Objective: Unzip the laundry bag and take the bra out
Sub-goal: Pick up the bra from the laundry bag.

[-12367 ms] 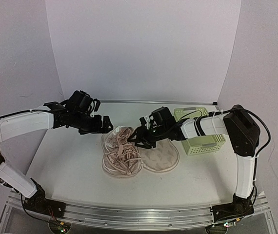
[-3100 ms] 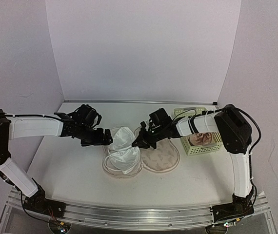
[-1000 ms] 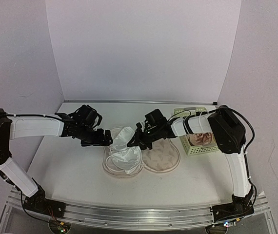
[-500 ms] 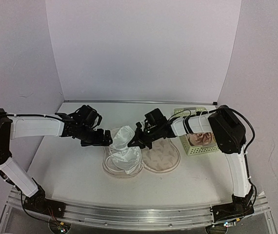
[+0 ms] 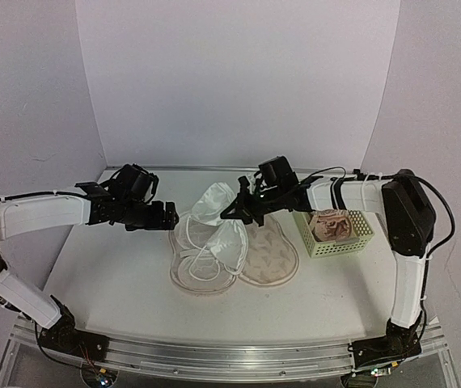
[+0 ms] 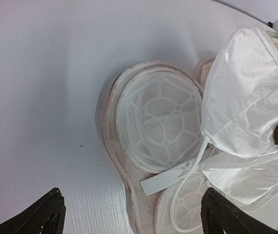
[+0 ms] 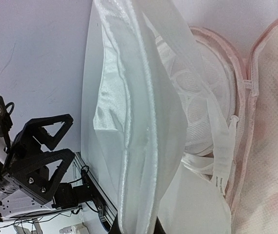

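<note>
We are holding the bra [image 5: 213, 207] pinched in our right gripper [image 5: 234, 210], one cup raised and the rest trailing onto the unzipped laundry bag [image 5: 272, 260], while our left gripper [image 5: 166, 218] is hovering wide open at the bag's 10 o'clock and a pale-green basket [image 5: 352, 239] is sitting at its 2 o'clock.
</note>
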